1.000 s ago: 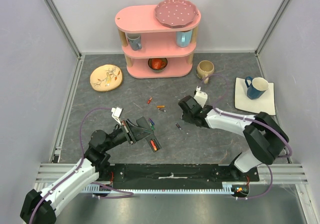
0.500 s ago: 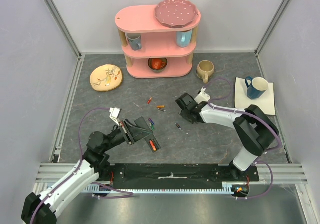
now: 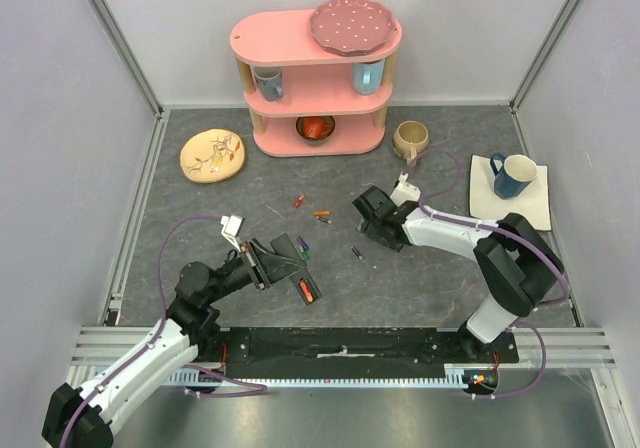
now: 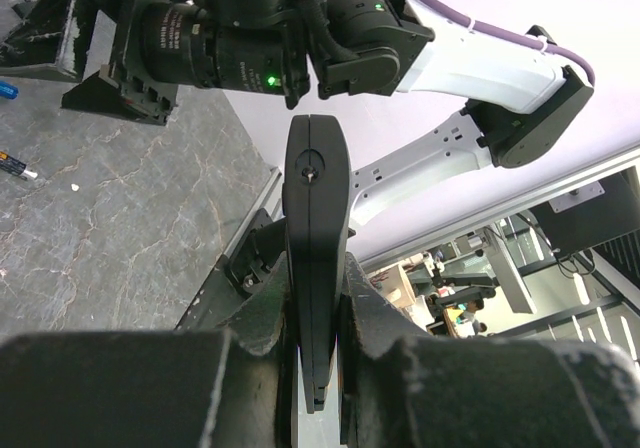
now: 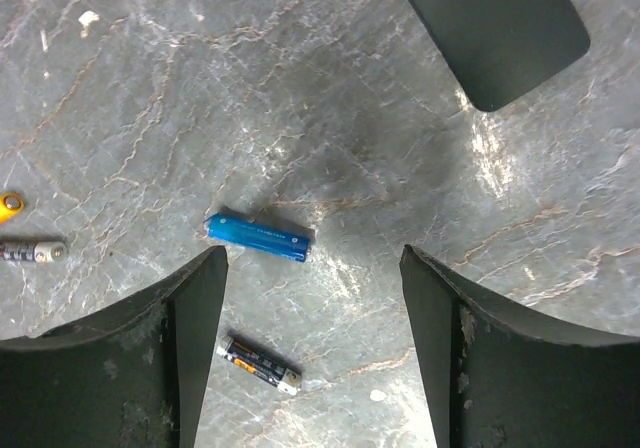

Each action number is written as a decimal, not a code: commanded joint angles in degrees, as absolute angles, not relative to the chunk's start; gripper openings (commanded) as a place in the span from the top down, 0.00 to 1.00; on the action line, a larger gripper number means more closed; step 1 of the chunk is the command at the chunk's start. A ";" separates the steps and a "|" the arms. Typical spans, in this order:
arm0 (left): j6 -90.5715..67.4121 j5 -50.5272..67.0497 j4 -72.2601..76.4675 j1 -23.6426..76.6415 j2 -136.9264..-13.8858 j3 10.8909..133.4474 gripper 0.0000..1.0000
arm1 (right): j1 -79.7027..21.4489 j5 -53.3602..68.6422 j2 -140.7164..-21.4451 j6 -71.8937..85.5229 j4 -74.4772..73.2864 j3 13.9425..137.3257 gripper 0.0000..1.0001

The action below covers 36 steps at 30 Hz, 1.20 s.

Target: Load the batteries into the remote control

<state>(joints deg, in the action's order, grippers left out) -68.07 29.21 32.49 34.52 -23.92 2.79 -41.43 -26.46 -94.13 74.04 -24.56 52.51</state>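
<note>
Left side first: my left gripper [image 3: 262, 264] is clamped shut on the remote control [image 4: 316, 228]. It holds the remote up off the worktop [image 3: 420, 288], toward the near left part, and from the wrist camera I only see it edge-on, so I can't see the recess there. From above, its near end shows a red-orange battery in the open compartment.

Around the middle of the worktop the loose cells are scattered: a red battery [image 3: 299, 200], an orange battery [image 3: 320, 213] and a dark battery [image 5: 258, 361].

Then my right gripper [image 5: 312, 268], fingers spread wide and holding nothing, hovers over the blue battery [image 5: 258, 237], which lies flat near the middle of the worktop. That's the one I'd say I'm going for.

Tips for doing the pick well, as far as I can judge:
- The battery sits closer to my left finger than my right, so I'd shift over until it's centred.
- Its long axis runs roughly along my closing direction. I'd turn the wrist so the pads meet its long sides, not its ends.
- Come straight down and close gently, since a round cell like that probably rolls.
- Keep clear of the dark battery nearby.
</note>
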 commanded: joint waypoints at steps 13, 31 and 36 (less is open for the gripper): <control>-66.80 29.36 32.43 34.54 -22.94 1.32 0.98 | -40.96 -13.55 -91.92 10.82 -19.78 58.36 0.50; -65.92 29.18 31.29 34.54 -22.76 1.41 0.98 | -38.50 -8.36 -97.38 8.79 -15.56 54.85 0.53; -65.92 29.27 32.25 34.54 -23.99 1.23 0.98 | -37.88 -6.95 -97.65 9.58 -15.03 54.58 0.54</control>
